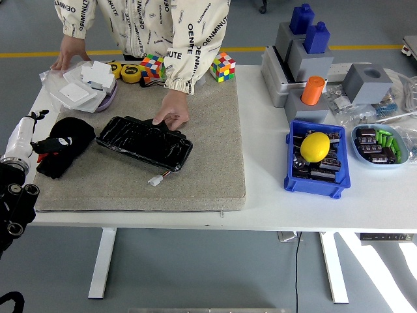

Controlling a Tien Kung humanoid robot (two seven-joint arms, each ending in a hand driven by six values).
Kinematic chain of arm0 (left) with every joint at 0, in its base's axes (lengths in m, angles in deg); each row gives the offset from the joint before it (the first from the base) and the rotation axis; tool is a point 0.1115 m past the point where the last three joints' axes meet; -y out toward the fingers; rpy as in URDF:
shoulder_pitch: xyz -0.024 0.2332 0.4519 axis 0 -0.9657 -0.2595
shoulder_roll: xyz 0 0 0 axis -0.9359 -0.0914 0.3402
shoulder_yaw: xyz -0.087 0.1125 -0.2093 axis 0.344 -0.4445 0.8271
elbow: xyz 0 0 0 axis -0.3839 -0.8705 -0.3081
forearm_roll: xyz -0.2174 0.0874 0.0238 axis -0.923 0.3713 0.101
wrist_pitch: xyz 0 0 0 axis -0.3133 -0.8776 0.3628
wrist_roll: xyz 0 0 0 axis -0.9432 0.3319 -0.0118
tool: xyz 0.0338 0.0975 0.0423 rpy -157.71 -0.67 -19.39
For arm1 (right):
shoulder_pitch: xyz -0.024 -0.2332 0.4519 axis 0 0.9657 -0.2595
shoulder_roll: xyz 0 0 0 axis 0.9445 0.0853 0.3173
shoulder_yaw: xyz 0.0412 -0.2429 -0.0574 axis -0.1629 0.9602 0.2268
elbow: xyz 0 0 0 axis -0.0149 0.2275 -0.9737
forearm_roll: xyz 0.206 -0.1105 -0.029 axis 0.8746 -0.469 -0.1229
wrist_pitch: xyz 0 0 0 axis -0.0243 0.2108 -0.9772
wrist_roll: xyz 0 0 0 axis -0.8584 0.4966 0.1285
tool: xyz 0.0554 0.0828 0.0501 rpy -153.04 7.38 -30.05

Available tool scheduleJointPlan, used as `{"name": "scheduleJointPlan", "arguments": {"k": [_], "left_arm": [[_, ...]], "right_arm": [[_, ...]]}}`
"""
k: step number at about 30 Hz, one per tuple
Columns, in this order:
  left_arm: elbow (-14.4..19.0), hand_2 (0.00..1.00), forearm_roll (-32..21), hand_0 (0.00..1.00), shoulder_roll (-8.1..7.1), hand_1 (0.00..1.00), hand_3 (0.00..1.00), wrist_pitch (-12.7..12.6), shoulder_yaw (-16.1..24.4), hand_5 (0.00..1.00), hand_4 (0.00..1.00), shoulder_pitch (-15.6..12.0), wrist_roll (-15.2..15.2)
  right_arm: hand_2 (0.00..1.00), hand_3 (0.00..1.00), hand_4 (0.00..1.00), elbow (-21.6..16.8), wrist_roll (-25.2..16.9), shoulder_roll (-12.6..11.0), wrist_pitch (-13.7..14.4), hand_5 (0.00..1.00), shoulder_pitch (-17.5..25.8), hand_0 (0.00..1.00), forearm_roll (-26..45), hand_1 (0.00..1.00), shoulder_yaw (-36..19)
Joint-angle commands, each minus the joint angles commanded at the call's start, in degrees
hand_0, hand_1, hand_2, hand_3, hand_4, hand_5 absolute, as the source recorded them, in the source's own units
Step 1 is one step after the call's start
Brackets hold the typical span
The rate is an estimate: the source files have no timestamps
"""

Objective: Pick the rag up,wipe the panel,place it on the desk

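One hand of the robot in view: left hand (44, 145), entering from the left edge, dark fingers at the far-left part of the rag (65, 146). Appears open at the rag, though black on black blurs the fingers; judged no grasp, not certain. Right arm out of view.

Landmark: grey mat (215, 163) on the white table (273, 208).
- Rag: black bundle on the mat's left edge, not lifted clear as far as can be told.
- Panel (144, 143): glossy black slab at mid-left of the mat, just right of the rag, apart from it. Long axis from upper left to lower right. Small white plug (155, 181) on a wire at its near end.
- Person's hand (172, 115) pressing the panel's far edge, steadying it; person's other hand (67, 55) off the mat's far-left corner, on clear packets (81, 88).

Key relation: panel lies to the right of the hand and rag, a short sideways reach away. Left hand the only one near. Likely wipe stroke along the slab's diagonal, towards the lower right, keeping below the person's fingers.

Risk, as judged: snagging the plug wire at stroke's end.
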Motion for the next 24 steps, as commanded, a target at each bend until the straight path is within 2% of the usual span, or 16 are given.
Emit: {"name": "scheduleJointPlan", "arguments": {"k": [3, 5, 6, 11, 12, 17, 18, 23, 24], "left_arm": [[-0.9, 0.865, -0.1, 0.922, 0.23, 0.885, 0.874, -0.4, 0.0, 0.276, 0.998, 0.2, 0.2], [-1.6, 0.865, -0.5, 0.922, 0.45, 0.885, 0.874, -1.6, 0.2, 0.276, 0.998, 0.4, 0.7], [-2.0, 0.759, -0.4, 0.809, 0.60, 0.789, 0.805, -2.1, 0.3, 0.229, 0.998, 0.6, 1.0], [-3.7, 0.759, -1.2, 0.809, 1.05, 0.789, 0.805, -3.2, 0.2, 0.229, 0.998, 1.6, 1.8], [-4.0, 0.688, -1.4, 0.742, 1.17, 0.705, 0.765, -3.4, 0.2, 0.115, 0.947, 1.7, 2.1], [-5.0, 0.688, -0.9, 0.742, 1.91, 0.705, 0.765, -3.5, 0.6, 0.115, 0.947, 2.2, 2.2], [-5.1, 0.619, -0.9, 0.672, 2.02, 0.649, 0.661, -3.5, 0.6, 0.079, 0.915, 2.2, 2.3], [-5.7, 0.619, -0.9, 0.672, 2.48, 0.649, 0.661, -4.5, 0.6, 0.079, 0.915, 2.5, 3.2], [-5.8, 0.578, -0.8, 0.535, 2.53, 0.531, 0.599, -4.5, 0.7, 0.017, 0.865, 2.6, 3.3]], "right_arm": [[0.490, 0.522, 0.878, 0.0, 0.0, 0.0, 0.0, 0.357, 0.0, 0.542, 0.0, 0.557, 0.0], [0.490, 0.522, 0.878, 0.0, 0.0, 0.0, 0.1, 0.357, 0.1, 0.542, 0.0, 0.557, 0.0], [0.490, 0.522, 0.878, 0.0, 0.0, 0.0, 0.1, 0.357, 0.1, 0.542, 0.0, 0.558, 0.0], [0.490, 0.522, 0.878, 0.0, -0.1, 0.0, 0.1, 0.357, 0.0, 0.542, 0.2, 0.558, 0.3], [0.490, 0.522, 0.878, 0.0, -0.1, 0.0, 0.1, 0.357, 0.0, 0.541, 0.3, 0.560, 0.4], [0.490, 0.522, 0.878, 0.0, -0.3, -0.1, 0.0, 0.357, -0.2, 0.541, 0.7, 0.560, 0.9], [0.490, 0.521, 0.879, 0.0, -0.3, -0.1, 0.0, 0.358, -0.2, 0.543, 0.8, 0.559, 0.9], [0.490, 0.521, 0.879, 0.0, -0.3, -0.1, 0.1, 0.358, -0.1, 0.543, 0.8, 0.559, 1.0], [0.490, 0.521, 0.879, 0.0, -0.3, -0.1, 0.1, 0.357, -0.2, 0.541, 0.8, 0.559, 1.1]]}}
